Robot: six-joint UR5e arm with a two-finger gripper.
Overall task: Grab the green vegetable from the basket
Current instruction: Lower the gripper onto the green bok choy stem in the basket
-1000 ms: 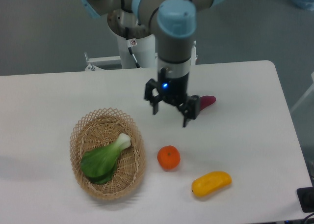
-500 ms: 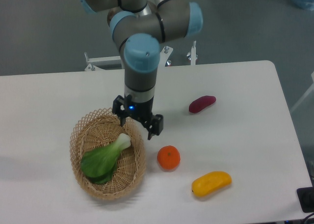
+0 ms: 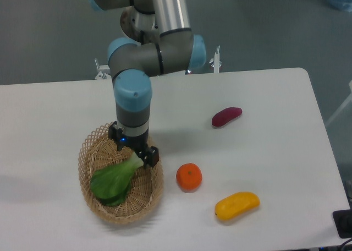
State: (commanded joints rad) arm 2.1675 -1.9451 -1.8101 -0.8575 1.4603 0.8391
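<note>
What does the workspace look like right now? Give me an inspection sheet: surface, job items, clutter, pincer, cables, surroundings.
Surface: white table, no spills seen.
Job's things: green vegetable lies in the wicker basket, leaves toward the near-left, pale stem toward the pincer.
Clutter: orange just right of the basket; yellow fruit near the front edge; purple-red item further back on the right. All are outside the basket.
Pincer: pincer is over the basket's upper right part, at the stem end, fingers apart; contact with the stem cannot be told.
Cables: nothing seen on the table.
Surroundings: grey floor; a dark object at the lower right edge.
</note>
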